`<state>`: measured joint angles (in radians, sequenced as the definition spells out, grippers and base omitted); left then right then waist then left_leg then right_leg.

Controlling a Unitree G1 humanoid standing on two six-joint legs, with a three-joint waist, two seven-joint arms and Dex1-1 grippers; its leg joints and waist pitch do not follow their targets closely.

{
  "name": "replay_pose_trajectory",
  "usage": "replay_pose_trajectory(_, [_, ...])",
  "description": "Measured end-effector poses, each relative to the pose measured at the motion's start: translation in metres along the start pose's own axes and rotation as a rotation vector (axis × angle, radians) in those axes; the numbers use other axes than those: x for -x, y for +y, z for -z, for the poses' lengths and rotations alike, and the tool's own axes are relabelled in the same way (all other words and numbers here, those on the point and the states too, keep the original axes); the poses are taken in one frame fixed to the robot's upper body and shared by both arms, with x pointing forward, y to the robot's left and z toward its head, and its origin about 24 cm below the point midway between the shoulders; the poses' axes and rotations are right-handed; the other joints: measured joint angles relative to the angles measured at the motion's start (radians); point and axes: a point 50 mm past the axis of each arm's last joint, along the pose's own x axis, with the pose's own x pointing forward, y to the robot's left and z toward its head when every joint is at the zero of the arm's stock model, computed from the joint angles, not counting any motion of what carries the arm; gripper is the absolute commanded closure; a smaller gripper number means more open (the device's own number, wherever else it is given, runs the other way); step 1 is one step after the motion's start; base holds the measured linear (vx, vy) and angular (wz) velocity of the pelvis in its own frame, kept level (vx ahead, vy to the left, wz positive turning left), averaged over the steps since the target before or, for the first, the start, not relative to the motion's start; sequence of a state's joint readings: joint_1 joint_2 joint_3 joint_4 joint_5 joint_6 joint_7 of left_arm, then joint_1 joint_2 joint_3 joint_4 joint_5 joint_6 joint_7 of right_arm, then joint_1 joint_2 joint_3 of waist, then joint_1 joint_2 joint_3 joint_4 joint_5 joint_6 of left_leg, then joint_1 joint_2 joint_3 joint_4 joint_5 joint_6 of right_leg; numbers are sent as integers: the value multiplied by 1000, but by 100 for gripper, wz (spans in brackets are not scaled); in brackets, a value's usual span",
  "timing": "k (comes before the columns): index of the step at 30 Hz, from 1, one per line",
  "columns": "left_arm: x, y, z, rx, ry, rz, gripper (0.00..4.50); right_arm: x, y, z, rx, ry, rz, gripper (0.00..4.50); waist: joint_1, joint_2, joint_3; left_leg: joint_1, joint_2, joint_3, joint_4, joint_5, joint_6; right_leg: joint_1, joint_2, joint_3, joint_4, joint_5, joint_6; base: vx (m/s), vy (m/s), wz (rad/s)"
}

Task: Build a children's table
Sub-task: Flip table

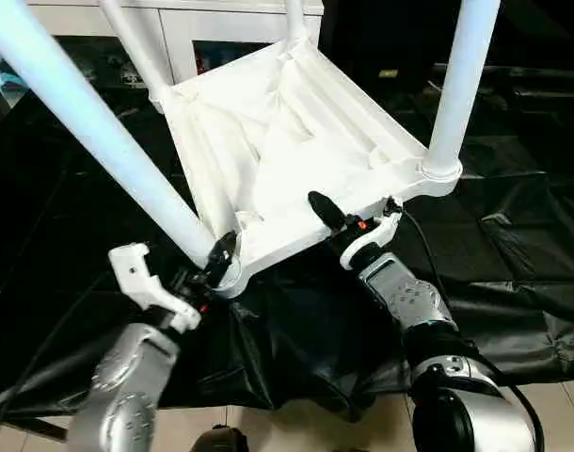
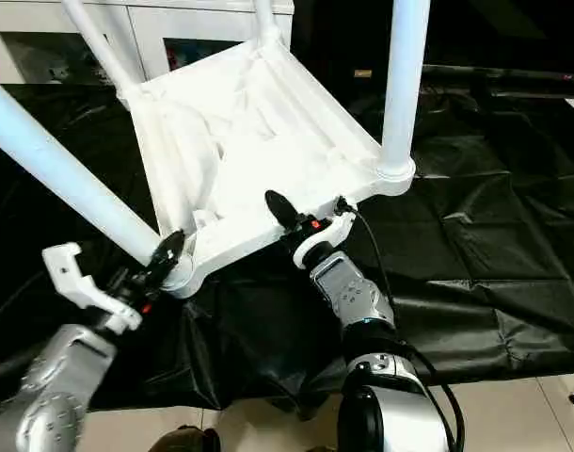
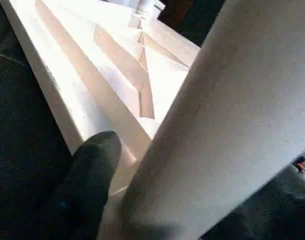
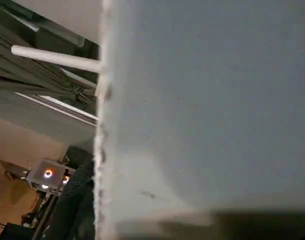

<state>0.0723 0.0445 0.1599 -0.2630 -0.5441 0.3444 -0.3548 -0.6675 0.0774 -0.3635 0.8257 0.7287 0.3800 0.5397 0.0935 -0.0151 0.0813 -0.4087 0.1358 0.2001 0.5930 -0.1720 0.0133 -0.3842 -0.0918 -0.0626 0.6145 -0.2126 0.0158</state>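
White table (image 1: 296,141) lies upturned (4 legs up) on black sheet (image 1: 513,235); right pincer (image 1: 348,221) grips its rim; left pincer (image 1: 216,259) released.

A black sheet (image 2: 475,273), creased and wrinkled, covers the worktop under the work and reaches back to a white cabinet (image 2: 165,28). Its near edge hangs above pale floor tiles (image 2: 513,414). The table (image 2: 259,141) is upside down over the sheet, tilted, its ribbed underside facing up and legs rising from the corner sockets; where it meets the sheet cannot be told.
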Motion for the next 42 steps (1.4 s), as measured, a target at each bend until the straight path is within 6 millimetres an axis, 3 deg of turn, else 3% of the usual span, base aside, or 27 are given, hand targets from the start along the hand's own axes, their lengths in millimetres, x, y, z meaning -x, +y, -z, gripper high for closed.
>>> replay_pose_trajectory(7, [27,16,-13,7,7,54,0,-3,2,-3,22,-9,14,246,0,3,2,2,2,1,0,2,-3,0,0,0,2,1,-1,0,0,0])
replay_pose_trajectory(13, [53,26,-27,-86,110,125,0,2,-1,-18,82,-46,45,246,14,7,4,2,3,4,0,4,-5,1,0,1,2,2,-2,0,0,0])
replay_pose_trajectory(21, [46,2,-29,-146,171,296,0,5,1,-37,175,-107,86,246,23,11,7,5,4,9,-2,7,-11,1,0,6,3,-1,3,-6,0,1])
replay_pose_trajectory(29, [29,-23,-47,-243,153,419,0,10,17,-65,359,-181,135,246,25,9,6,5,4,13,-3,10,-16,0,0,11,3,-1,5,0,0,0])
replay_pose_trajectory(35, [22,-43,-60,-279,125,510,0,23,19,-69,411,-234,164,246,19,6,4,5,3,23,-4,10,-16,2,0,22,2,1,10,0,0,0])
replay_pose_trajectory(42, [18,-46,-62,-289,117,499,0,35,26,-73,470,-284,201,246,17,3,1,6,3,24,-8,10,-15,1,0,22,2,1,13,0,0,0])
